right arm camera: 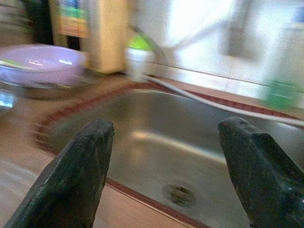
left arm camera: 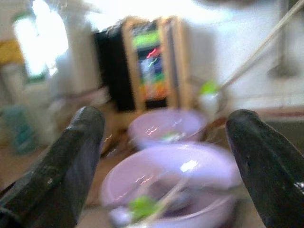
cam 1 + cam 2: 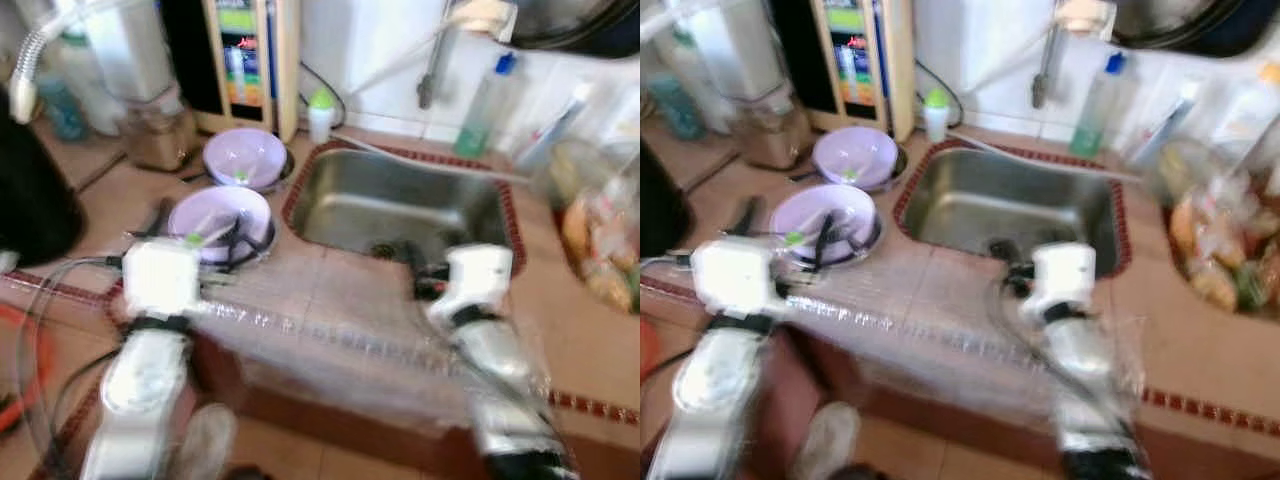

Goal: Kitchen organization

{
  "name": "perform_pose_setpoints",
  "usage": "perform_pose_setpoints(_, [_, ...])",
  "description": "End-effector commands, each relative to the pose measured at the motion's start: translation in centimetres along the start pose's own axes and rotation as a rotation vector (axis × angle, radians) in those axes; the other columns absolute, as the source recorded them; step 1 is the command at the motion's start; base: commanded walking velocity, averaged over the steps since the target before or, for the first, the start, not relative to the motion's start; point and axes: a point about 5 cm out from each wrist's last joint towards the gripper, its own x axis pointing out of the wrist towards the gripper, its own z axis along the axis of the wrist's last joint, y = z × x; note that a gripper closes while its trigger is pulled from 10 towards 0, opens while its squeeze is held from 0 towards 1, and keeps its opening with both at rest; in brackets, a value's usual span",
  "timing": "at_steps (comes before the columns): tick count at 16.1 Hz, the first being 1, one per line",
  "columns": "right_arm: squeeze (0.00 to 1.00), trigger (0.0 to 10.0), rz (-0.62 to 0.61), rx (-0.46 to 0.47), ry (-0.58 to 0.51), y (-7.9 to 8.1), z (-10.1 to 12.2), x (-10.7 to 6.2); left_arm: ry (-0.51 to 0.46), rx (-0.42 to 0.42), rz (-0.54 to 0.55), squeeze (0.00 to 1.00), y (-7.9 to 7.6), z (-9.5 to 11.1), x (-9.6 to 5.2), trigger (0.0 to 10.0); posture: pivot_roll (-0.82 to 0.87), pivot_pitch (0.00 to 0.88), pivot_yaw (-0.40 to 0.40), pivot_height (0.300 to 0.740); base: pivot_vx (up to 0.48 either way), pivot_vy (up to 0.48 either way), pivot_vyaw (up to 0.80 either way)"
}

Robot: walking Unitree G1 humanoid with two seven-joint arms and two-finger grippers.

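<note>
Two lilac bowls stand on the tiled counter left of the steel sink (image 3: 350, 215). The nearer bowl (image 3: 212, 212) holds a utensil with a green end (image 2: 142, 206); the farther bowl (image 3: 245, 155) sits just behind it. My left gripper (image 3: 232, 245) is open at the nearer bowl's front rim, and in the left wrist view that bowl (image 2: 190, 175) lies between its fingers (image 2: 71, 161). My right gripper (image 3: 415, 268) is open and empty over the sink's front edge, pointing at the drain (image 1: 179, 192).
A water machine (image 3: 245, 60) and a small green-capped bottle (image 3: 320, 115) stand at the back. A green soap bottle (image 3: 485, 105) is behind the sink, bagged food (image 3: 600, 240) at right, a black object (image 3: 35, 200) at left. Clear film (image 3: 330, 340) covers the counter's front edge.
</note>
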Motion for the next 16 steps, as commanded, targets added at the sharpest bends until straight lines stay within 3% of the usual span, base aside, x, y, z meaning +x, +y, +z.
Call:
perform_pose_setpoints(1, [0.0, 10.0, -0.023, -0.028, -0.001, -1.1, 0.2, -0.3, -0.027, -0.015, -0.005, 0.0, -0.5, 0.6, 0.1, 10.0, 0.05, 0.002, -0.04, 0.74, 0.0, 0.0, 0.0])
perform_pose_setpoints(4, [0.0, 10.0, 0.003, -0.04, 0.009, -0.9, -0.1, -0.3, -0.011, -0.024, 0.003, 0.0, -0.2, 0.2, -0.7, 10.0, 0.06, 0.006, -0.05, 0.74, 0.0, 0.0, 0.0])
perform_pose_setpoints(8, [0.0, 10.0, 0.02, -0.04, 0.011, -0.6, -0.1, 0.0, 0.008, -0.031, -0.014, 0.0, -0.4, -0.3, -1.4, 10.0, 0.07, 0.012, -0.058, 0.74, 0.0, 0.0, 0.72])
perform_pose_setpoints(10, [0.0, 10.0, 0.015, -0.034, 0.012, -0.7, -0.1, 0.1, 0.041, -0.057, -0.052, 0.0, -0.8, -1.0, -1.6, 10.0, 0.07, 0.012, -0.058, 0.74, 0.0, 0.0, 0.0])
perform_pose_setpoints(14, [0.0, 10.0, 0.02, -0.019, 0.017, -0.5, -0.2, 0.2, 0.07, -0.121, -0.125, 0.0, -1.7, -1.8, -1.1, 10.0, 0.06, 0.012, -0.051, 0.74, 0.0, 0.0, 0.0])
perform_pose_setpoints(16, [0.0, 10.0, 0.096, 0.009, 0.04, 0.3, -0.6, -0.1, 0.089, -0.144, -0.154, 0.0, -2.1, -2.4, -0.6, 10.0, 0.05, 0.011, -0.042, 0.74, 0.0, 0.0, 0.0])
